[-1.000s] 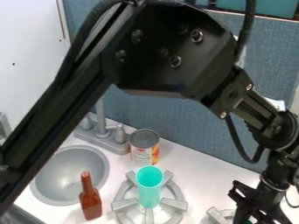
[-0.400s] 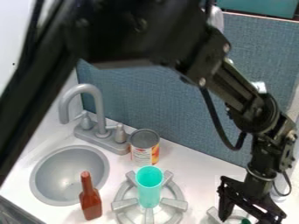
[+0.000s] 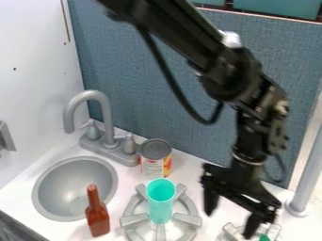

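Observation:
My gripper point(image 3: 231, 217) hangs open at the lower right, its two fingers spread with nothing between them. Its right finger is above the second burner point(image 3: 231, 231), close to a small green object point(image 3: 264, 238) partly cut off by the bottom edge. To its left a turquoise cup point(image 3: 161, 201) stands upright on the grey burner point(image 3: 133, 220). Further left, a brown-red bottle point(image 3: 97, 212) stands beside the sink. A can point(image 3: 155, 159) with a grey top and a colourful label is upright behind the cup.
A round grey sink point(image 3: 74, 181) is at the left, with a grey faucet point(image 3: 107, 117) behind it. The blue-grey back panel point(image 3: 166, 103) rises behind the counter. A grey vertical post point(image 3: 308, 174) stands at the right edge.
The arm and gripper have moved left, and the upper arm has cleared much of the view. The cup, bottle and can have not moved.

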Tool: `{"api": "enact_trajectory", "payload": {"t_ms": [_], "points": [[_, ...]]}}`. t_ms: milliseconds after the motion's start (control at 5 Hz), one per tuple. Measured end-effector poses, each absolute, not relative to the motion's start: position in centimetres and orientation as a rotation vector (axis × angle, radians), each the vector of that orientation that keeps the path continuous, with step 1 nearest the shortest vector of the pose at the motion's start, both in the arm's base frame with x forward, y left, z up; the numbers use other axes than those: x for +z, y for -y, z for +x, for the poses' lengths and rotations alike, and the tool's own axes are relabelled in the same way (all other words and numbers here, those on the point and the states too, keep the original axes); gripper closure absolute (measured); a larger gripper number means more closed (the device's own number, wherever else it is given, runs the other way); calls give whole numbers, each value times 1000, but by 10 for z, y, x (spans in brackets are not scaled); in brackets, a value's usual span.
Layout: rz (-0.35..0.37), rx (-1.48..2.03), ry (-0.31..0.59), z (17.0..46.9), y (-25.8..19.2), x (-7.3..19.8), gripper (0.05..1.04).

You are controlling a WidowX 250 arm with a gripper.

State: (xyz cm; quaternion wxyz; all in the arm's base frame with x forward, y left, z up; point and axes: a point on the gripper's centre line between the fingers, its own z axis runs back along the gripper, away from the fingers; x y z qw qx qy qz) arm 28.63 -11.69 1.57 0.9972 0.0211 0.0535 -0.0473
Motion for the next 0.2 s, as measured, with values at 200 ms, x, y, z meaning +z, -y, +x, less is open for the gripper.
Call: {"api": "enact_trajectory", "payload": {"t_ms": [200], "points": [[73,2,-108,256,73,34,83]]}}
